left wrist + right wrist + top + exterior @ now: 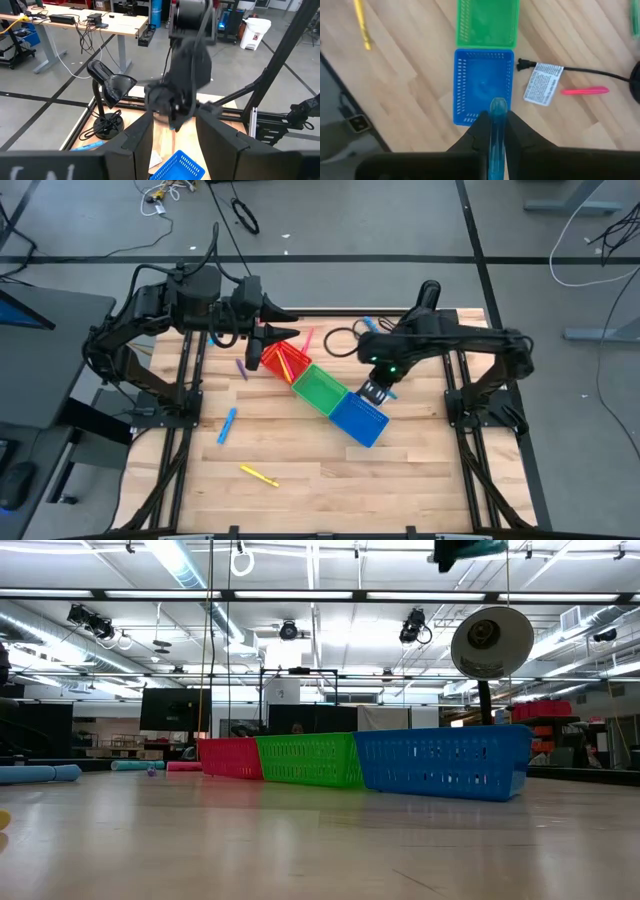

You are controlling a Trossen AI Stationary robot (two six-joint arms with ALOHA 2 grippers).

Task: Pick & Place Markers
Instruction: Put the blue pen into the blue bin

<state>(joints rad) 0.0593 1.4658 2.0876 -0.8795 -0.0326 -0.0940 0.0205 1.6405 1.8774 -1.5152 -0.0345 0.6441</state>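
Note:
Three square bins stand in a slanted row: red [283, 360], green [320, 388] and blue [360, 420]. My right gripper [497, 117] is above the blue bin [482, 85], shut on a blue marker [497, 132]. My left gripper [282, 335] hovers open and empty by the red bin's far side. A yellow marker and a pink marker lie in the red bin. Loose markers lie flat on the table: blue [228, 425], yellow [259, 476], purple [241, 368], pink [306, 340] and another blue [368, 323]. My right gripper pinches the blue marker between its two fingers, which point down from above. The marker lies along the fingers, and its free end [498, 106] sticks out past the fingertips over the blue bin's edge. It is lifted clear of the bin and the table.
A black lamp on a stand [112, 87] and its coiled black cable [345, 340] sit at the table's far side, with a white tag [543, 84] on the cable. A pink marker [585, 91] lies beside the tag. The near half of the wooden table [330, 490] holds only the two loose markers.

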